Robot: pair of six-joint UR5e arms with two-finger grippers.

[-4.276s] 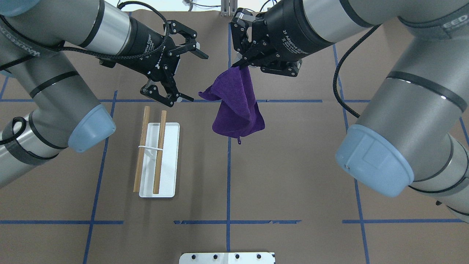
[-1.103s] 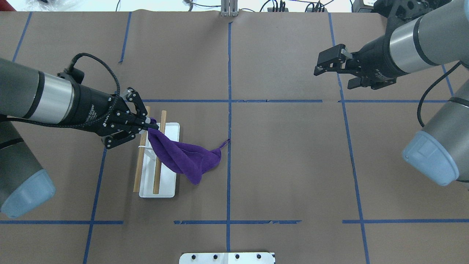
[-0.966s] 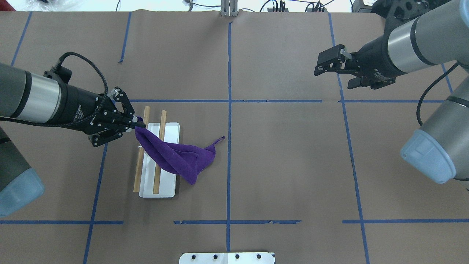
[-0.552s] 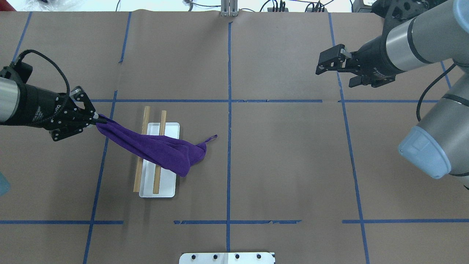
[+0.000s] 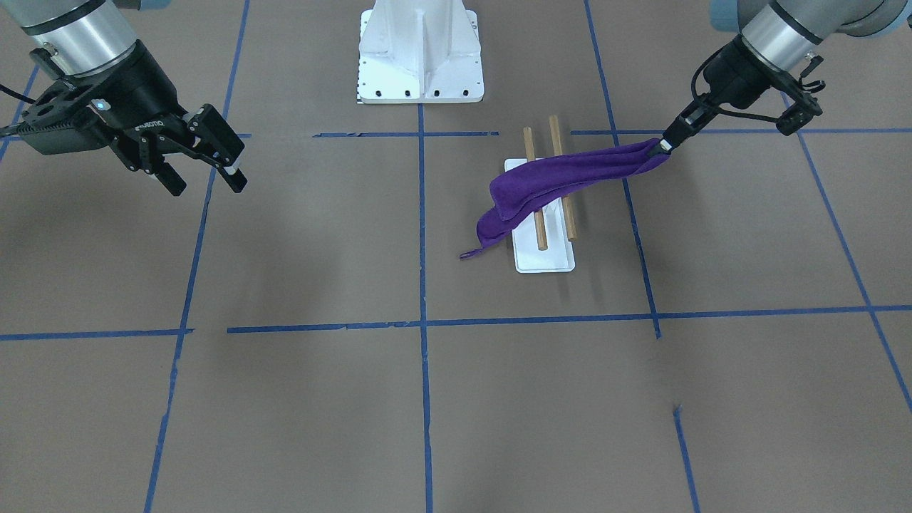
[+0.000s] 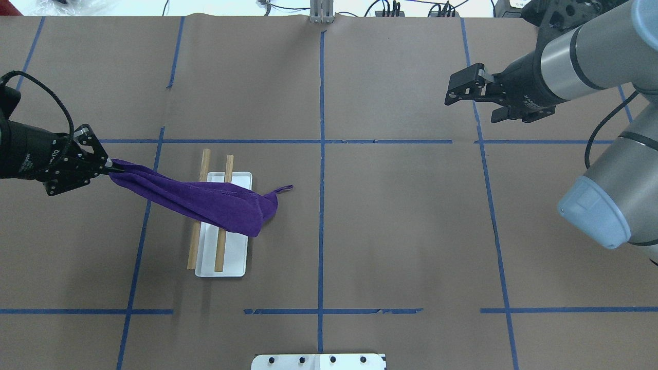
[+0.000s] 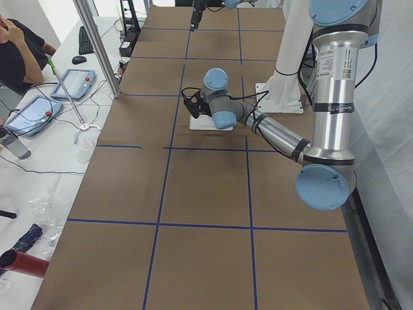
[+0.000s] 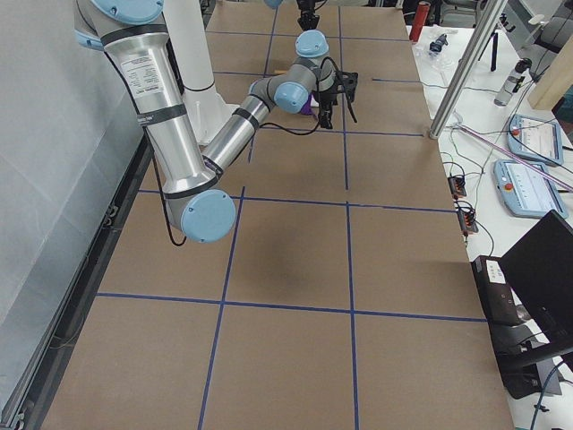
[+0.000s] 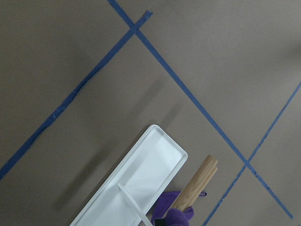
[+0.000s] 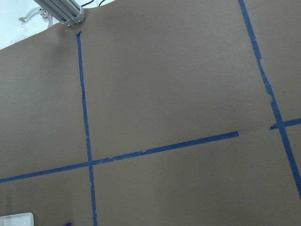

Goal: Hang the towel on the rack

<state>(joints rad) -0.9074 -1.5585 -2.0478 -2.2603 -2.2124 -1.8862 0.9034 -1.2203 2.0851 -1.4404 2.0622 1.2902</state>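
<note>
The brown paper-covered table (image 6: pixel 385 231), marked off in squares by blue tape, carries only the rack and towel in its working area, with the white robot pedestal (image 5: pixel 420 50) at its robot-side edge. The right arm hangs well apart from the work, over the far right part of the table, and its right gripper (image 5: pixel 206 182) is spread wide and empty. The left arm reaches in low from the robot's left. The rack (image 6: pixel 231 259) stands left of the centre line on its flat white base, and its two wooden dowels run away from the robot, so their long axis points near to far. The purple towel (image 6: pixel 205 198) crosses both dowels almost at right angles, on a slight slant, drawn out into a long band. One end is pinched in the left gripper (image 6: pixel 109 165), whose fingertips are pressed together on the cloth well out on the rack's left side, beyond the outer dowel. The other end is bunched just past the inner dowel on the side toward the table's centre. That bunch rests on the table and does not hang free. The small hanging loop (image 5: pixel 467 254) trails from it. The towel thus lies to the right of the pincer, across the dowels, and the left arm is by far the nearer. The next move probably calls for that gripper to lower its end on the outer side and let go, leaving cloth on both sides of the dowels.
</note>
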